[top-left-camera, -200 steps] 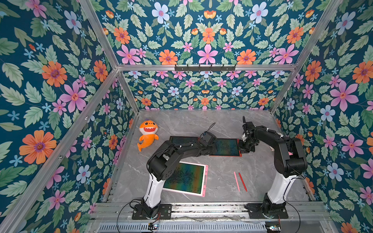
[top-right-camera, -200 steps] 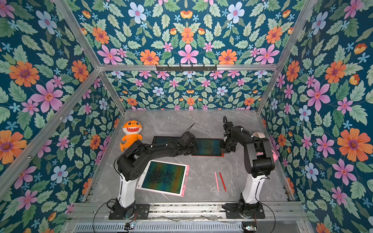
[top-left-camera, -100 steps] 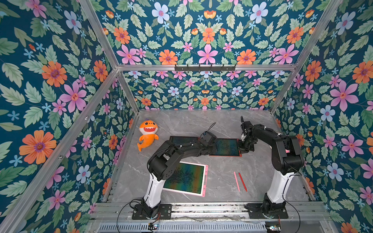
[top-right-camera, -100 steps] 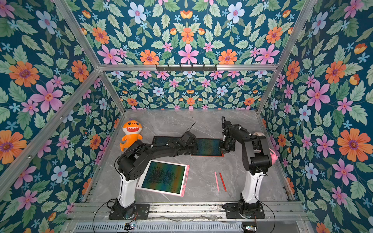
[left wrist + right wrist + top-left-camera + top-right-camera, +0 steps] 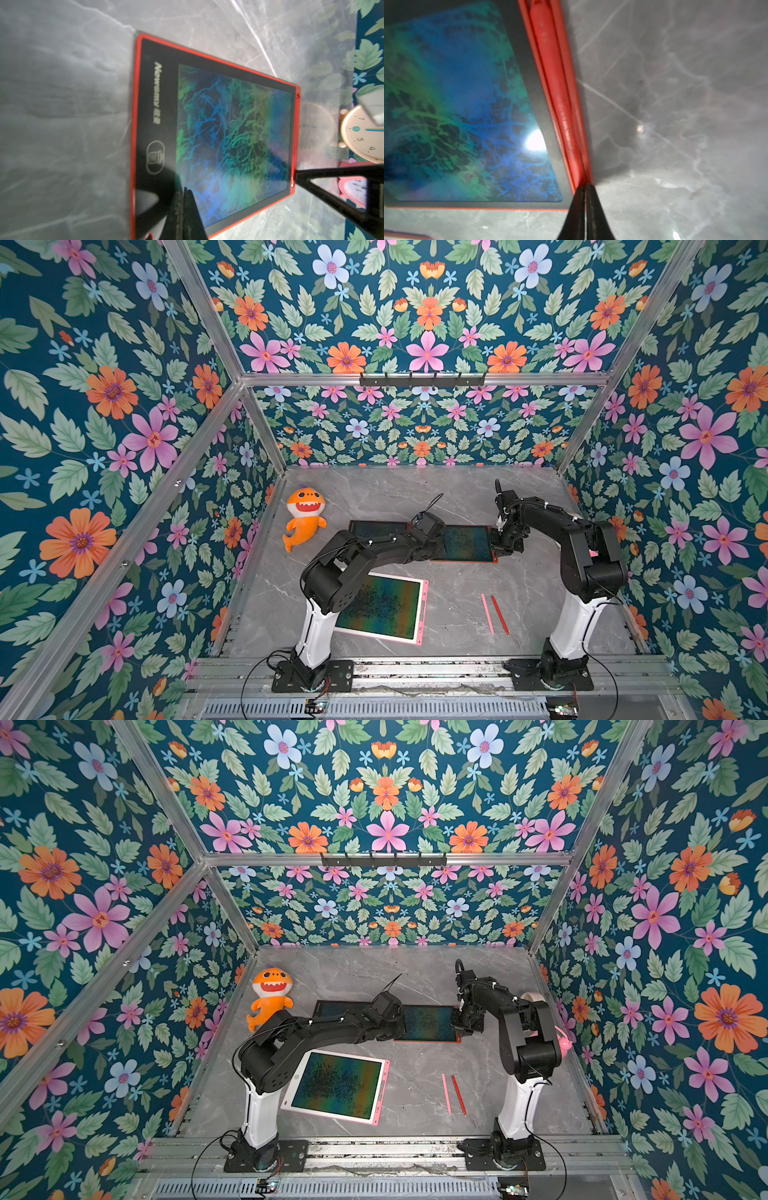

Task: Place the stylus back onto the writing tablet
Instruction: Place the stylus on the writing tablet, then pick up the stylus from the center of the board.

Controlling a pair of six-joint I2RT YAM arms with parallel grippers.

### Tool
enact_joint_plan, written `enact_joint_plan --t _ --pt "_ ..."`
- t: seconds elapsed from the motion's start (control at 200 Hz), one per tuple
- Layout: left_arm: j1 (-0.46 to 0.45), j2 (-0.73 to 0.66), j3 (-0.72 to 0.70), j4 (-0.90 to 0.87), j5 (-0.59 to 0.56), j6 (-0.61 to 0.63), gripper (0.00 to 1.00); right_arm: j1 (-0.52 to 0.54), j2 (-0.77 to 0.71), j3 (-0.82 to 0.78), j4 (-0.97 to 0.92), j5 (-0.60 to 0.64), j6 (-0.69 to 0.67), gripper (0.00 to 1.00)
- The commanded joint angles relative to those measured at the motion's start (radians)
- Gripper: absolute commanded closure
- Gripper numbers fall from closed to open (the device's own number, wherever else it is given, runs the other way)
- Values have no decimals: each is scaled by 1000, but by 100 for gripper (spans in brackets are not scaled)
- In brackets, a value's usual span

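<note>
A slim, matte red stylus (image 5: 556,89) lies in the edge groove of the glossy, red-framed writing tablet (image 5: 527,62), its long axis parallel to that short side. The right gripper (image 5: 585,188), tapered black fingers nearly together, meets the stylus's near end; I can't tell if it pinches it. The left gripper (image 5: 187,201), closed and empty, rests on the tablet.

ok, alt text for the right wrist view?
A red stylus lies in the groove along the red edge of a writing tablet, with the black jaws nearly shut at one end of it. The tablet's dark screen shows blue-green scribbles and a glare spot; it rests on a grey marbled table.
</note>
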Motion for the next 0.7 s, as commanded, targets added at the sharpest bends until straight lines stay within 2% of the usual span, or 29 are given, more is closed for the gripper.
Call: enact_joint_plan --t 0.0,0.165,0.275,0.47,0.585,0.695 --pt "0 -33 -6 -93 -65 45 100 -4 -74 -9 13 26 22 84" --pt "1 -115 -4 -109 -150 112 100 -24 -246 -28 -27 -2 24 70" --pt "1 -179 -15 -137 -208 153 100 -40 -359 -52 -71 -26 27 66" --pt "1 -363 -156 -145 -318 196 80 -58 -554 -156 -130 -106 50 60" --pt "0 -505 -289 -161 -373 189 63 -59 -653 -253 -165 -179 70 59" --pt "1 -646 -412 -222 -409 166 55 -56 -742 -374 -169 -242 109 58"
